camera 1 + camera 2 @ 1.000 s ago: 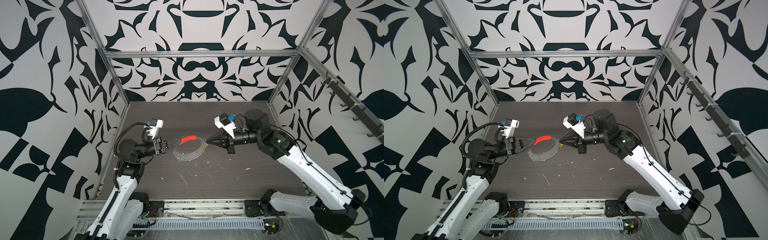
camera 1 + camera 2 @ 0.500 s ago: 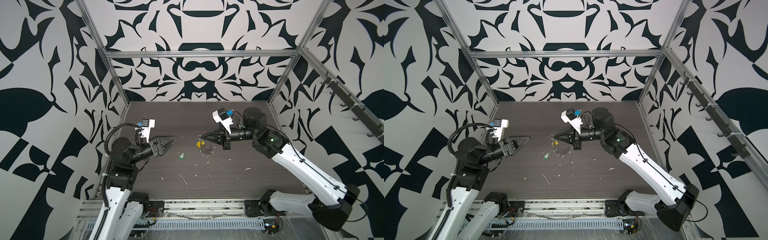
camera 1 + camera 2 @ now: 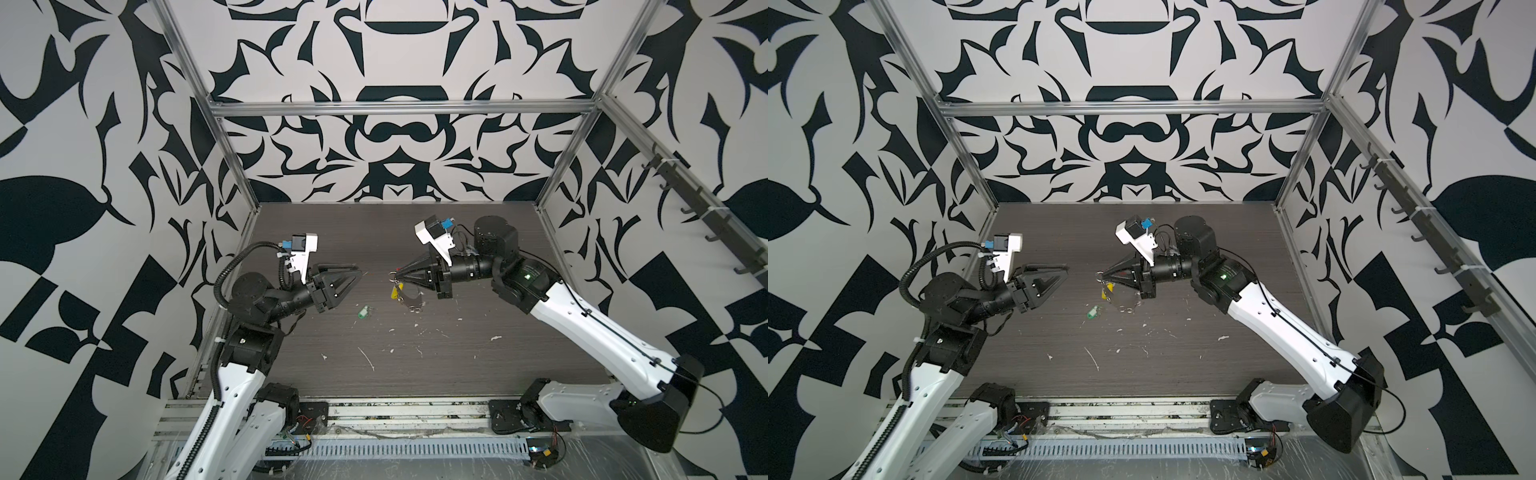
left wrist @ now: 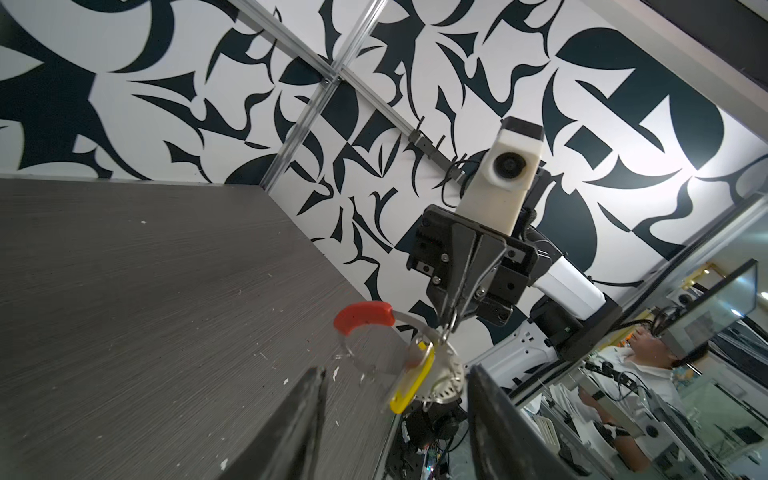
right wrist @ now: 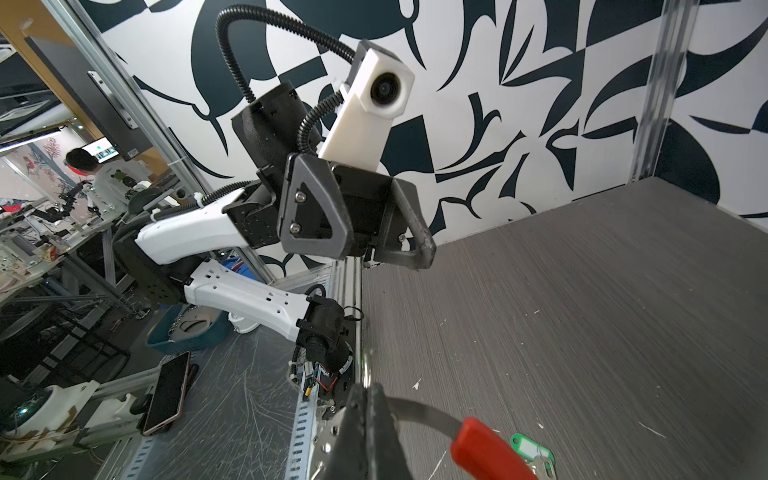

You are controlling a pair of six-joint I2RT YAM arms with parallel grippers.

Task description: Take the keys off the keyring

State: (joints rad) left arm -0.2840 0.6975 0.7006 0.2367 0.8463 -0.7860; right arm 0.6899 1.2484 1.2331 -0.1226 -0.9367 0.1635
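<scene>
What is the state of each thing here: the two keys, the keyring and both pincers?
right pincer, shut on the keyring.
left pincer, open, empty.
keyring, hanging from the right pincer.
yellow key, strung on the keyring, dangling.
green key, off the keyring, lying alone on the table.
</scene>
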